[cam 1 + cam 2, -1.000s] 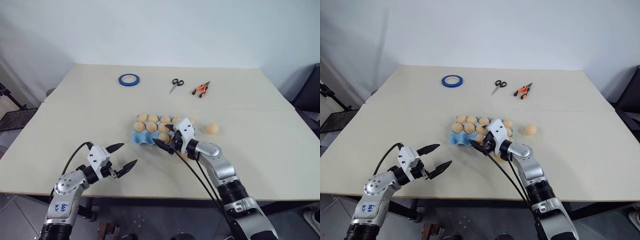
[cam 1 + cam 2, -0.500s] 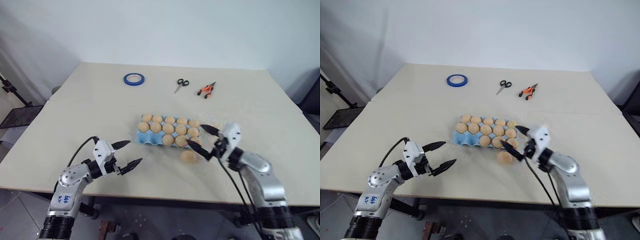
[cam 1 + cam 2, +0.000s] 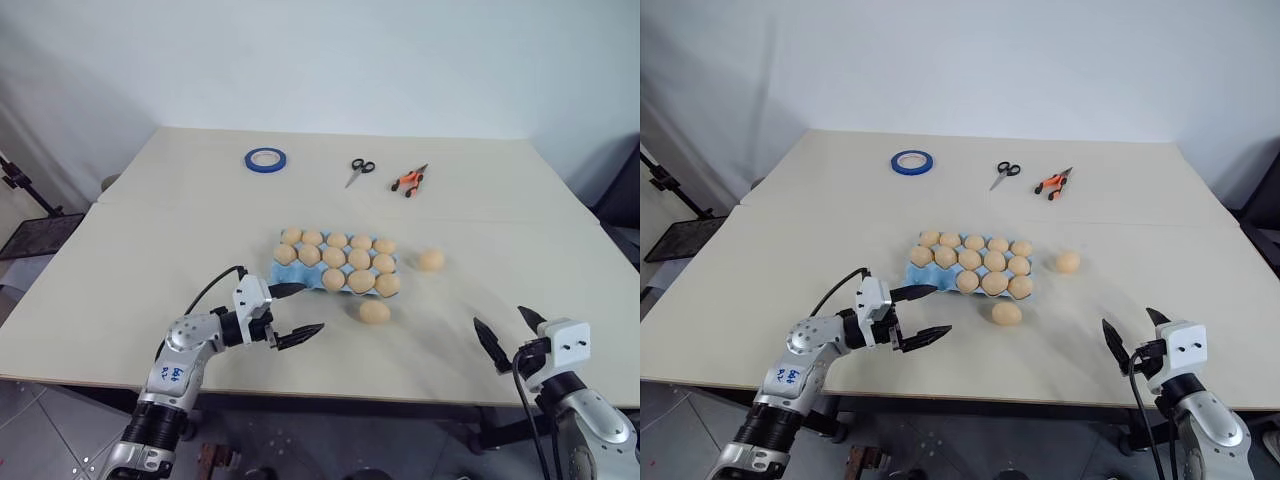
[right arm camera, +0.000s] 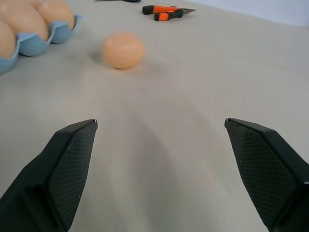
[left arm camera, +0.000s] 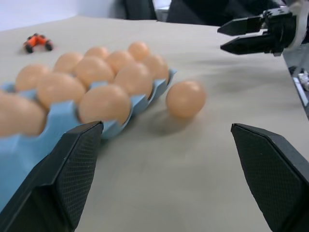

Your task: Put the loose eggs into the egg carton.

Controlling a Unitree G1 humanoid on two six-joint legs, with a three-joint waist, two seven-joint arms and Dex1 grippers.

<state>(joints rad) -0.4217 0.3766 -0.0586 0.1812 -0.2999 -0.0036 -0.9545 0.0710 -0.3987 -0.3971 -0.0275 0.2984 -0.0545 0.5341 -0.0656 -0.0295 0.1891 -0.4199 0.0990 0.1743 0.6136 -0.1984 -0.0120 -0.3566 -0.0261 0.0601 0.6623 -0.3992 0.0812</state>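
Observation:
The light blue egg carton (image 3: 303, 281) sits mid-table, its cups holding several tan eggs. One loose egg (image 3: 375, 312) lies just in front of the carton's right end. Another loose egg (image 3: 431, 260) rests to the carton's right. My left gripper (image 3: 313, 307) is open and empty, low over the table, left of the near loose egg and pointing toward it. In the left wrist view that egg (image 5: 186, 98) lies beside the carton (image 5: 63, 121). My right gripper (image 3: 498, 315) is open and empty near the front right edge, facing the far loose egg (image 4: 123, 50).
At the back of the table lie a blue tape ring (image 3: 264, 158), scissors (image 3: 355, 170) and orange-handled pliers (image 3: 406, 179). A dark chair (image 3: 620, 190) stands off the table's right side. The table's front edge runs just below both grippers.
My right gripper has swung from the carton's front to the right and back toward the table's front edge, uncovering the egg in front of the carton. My left gripper has moved right toward the carton.

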